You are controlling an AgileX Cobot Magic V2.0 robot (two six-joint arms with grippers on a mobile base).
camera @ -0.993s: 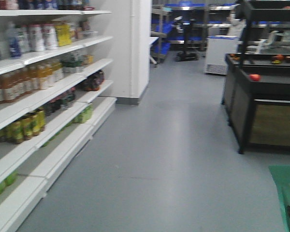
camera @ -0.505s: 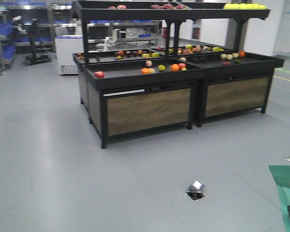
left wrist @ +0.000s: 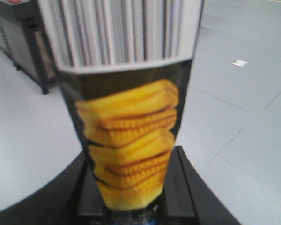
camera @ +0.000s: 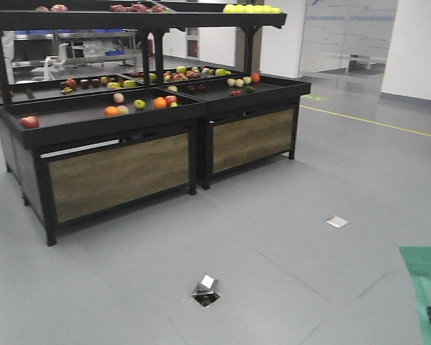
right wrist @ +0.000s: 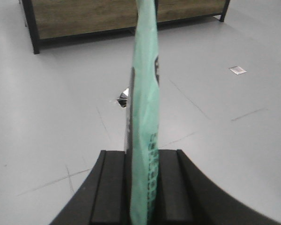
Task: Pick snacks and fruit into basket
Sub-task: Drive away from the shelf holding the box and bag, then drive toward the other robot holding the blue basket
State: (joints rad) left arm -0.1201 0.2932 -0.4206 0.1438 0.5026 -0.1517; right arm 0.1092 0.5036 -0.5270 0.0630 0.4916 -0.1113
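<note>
Right gripper (right wrist: pixel 141 185): jaws closed on one end of mint-green pouch (right wrist: pixel 145 93); pouch upright, edge-on to wrist camera, above grey floor (right wrist: pixel 47 117). Left gripper (left wrist: pixel 133 192): clamped on dark snack pack (left wrist: pixel 131 140) with pale ridged end and print of stacked yellow crisps. Black produce stand (camera: pixel 115 169) well apart ahead; loose fruit (camera: pixel 160 103) near front edge of its lower deck. Individual kinds include apples and oranges.

The left gripper (left wrist: pixel 133 185) pointed forward, its black fingers (left wrist: pixel 91 187) closed against a chip-printed pack (left wrist: pixel 126 122); the right gripper (right wrist: pixel 140 183) likewise clamped the upright mint-green pouch (right wrist: pixel 145 93) from both sides
</note>
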